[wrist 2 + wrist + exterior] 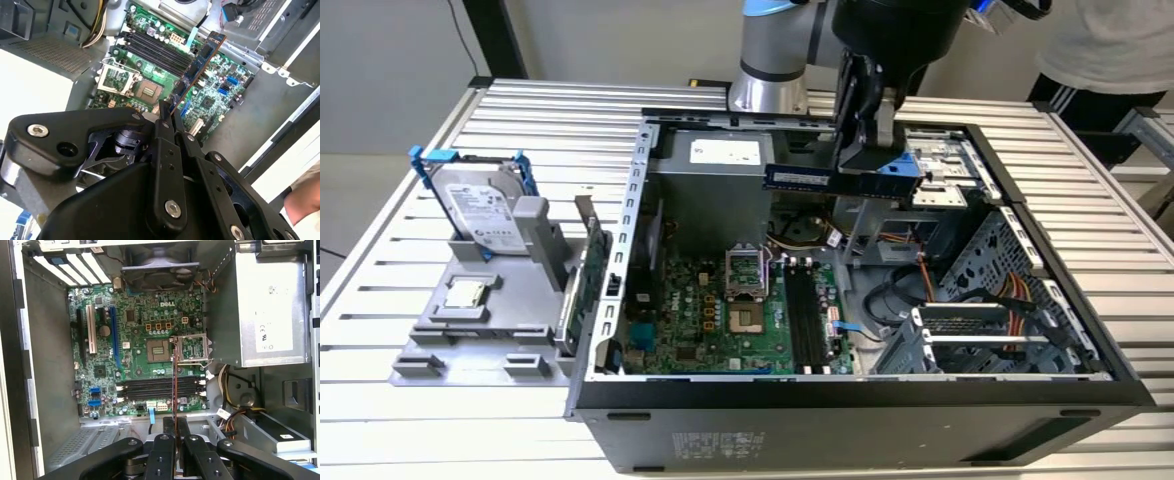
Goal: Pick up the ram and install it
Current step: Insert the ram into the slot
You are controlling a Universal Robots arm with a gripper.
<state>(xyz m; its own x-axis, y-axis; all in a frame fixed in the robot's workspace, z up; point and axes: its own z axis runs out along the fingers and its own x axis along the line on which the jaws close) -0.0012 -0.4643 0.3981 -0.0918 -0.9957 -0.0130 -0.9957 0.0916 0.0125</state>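
The ram is a thin dark-blue stick, held level above the open computer case near its back wall. My gripper is shut near the middle of it. In the second wrist view the ram sticks out from the fingertips of the gripper over the green motherboard. In the first wrist view the ram shows edge-on as a thin line rising from the gripper, and it crosses the black memory slots. The slots lie well below the stick.
A silver hard drive in a blue frame and a green card stand in a grey holder at the exterior view's left. Inside the case are the power supply, CPU socket, cables and drive cage. A person stands at the back.
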